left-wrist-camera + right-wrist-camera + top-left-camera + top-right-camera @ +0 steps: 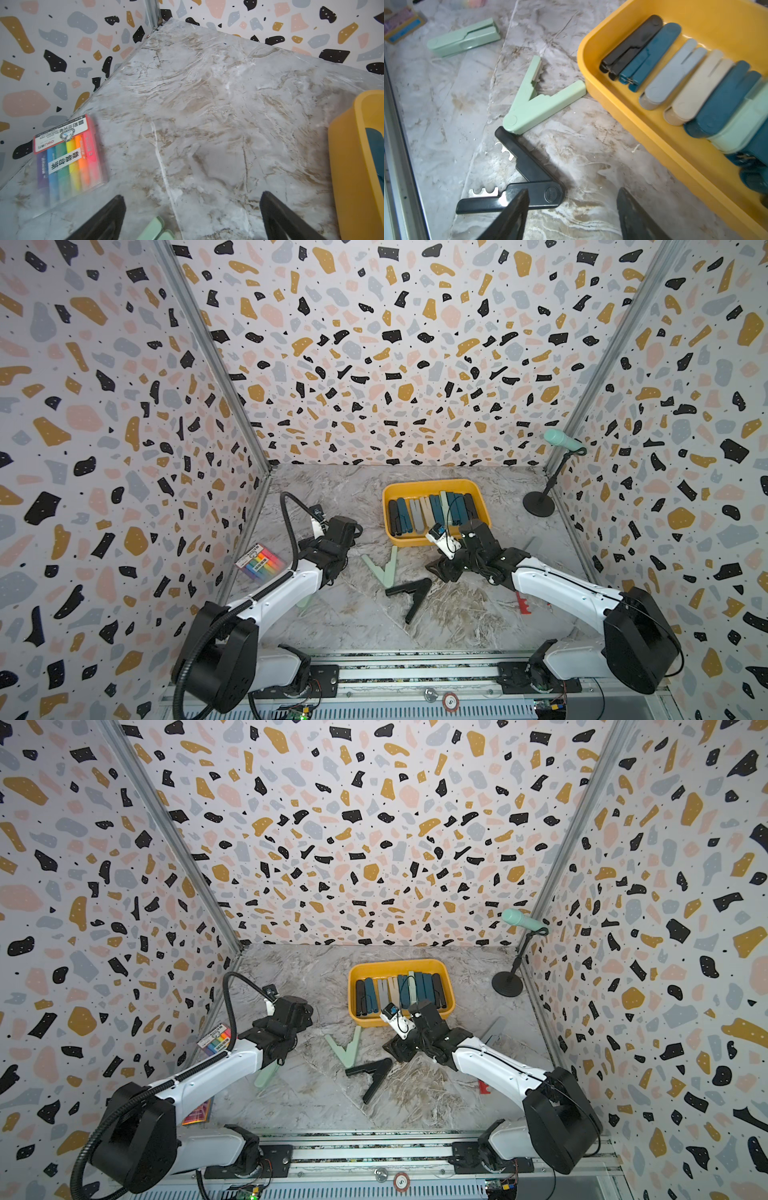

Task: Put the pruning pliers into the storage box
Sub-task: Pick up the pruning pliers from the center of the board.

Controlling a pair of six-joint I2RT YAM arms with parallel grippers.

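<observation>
The yellow storage box point(432, 484) stands at the back middle, with several closed pruning pliers point(432, 510) lined up inside. In front of it lie open mint pliers point(384, 568) and open black pliers point(411, 593). Closed mint pliers point(266, 1075) lie partly under my left arm. Their end point(154, 229) shows below my left gripper point(192, 202), which is open with nothing in it. My right gripper point(573, 192) is open low over the table beside the box, one finger in front of the black pliers point(542, 195). Red pliers point(524, 605) and grey pliers point(532, 543) peek out by the right arm.
A rainbow-striped packet point(259, 562) lies by the left wall. A mint microphone point(563, 441) on a black stand point(539, 504) is in the back right corner. Another flat packet point(197, 1110) sits under the left arm. Patterned walls close in on three sides.
</observation>
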